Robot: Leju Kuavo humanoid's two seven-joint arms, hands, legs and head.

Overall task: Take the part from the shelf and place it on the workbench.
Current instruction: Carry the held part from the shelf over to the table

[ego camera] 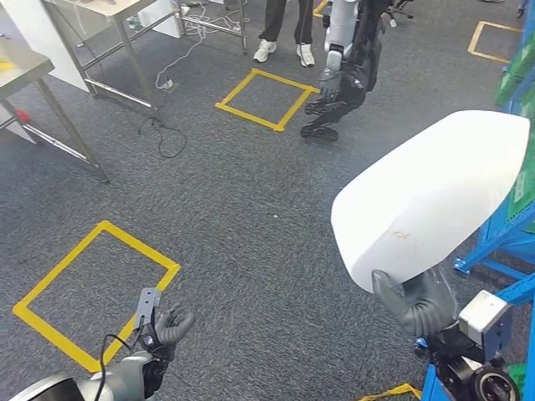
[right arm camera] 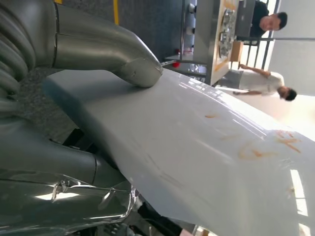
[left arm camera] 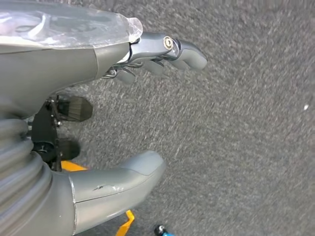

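At near right, the right hand [ego camera: 416,302] clamps the lower end of the white part [ego camera: 429,196], whose long axis rises up and rightward beside the blue shelf [ego camera: 498,238]. The left hand [ego camera: 165,327], low at near left, hangs empty, fingers apart.

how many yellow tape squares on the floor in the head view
3. One square lies near the left hand, a second sits mid-floor near a person's shoes, a third is at the far right, partly cut off. More may be hidden.
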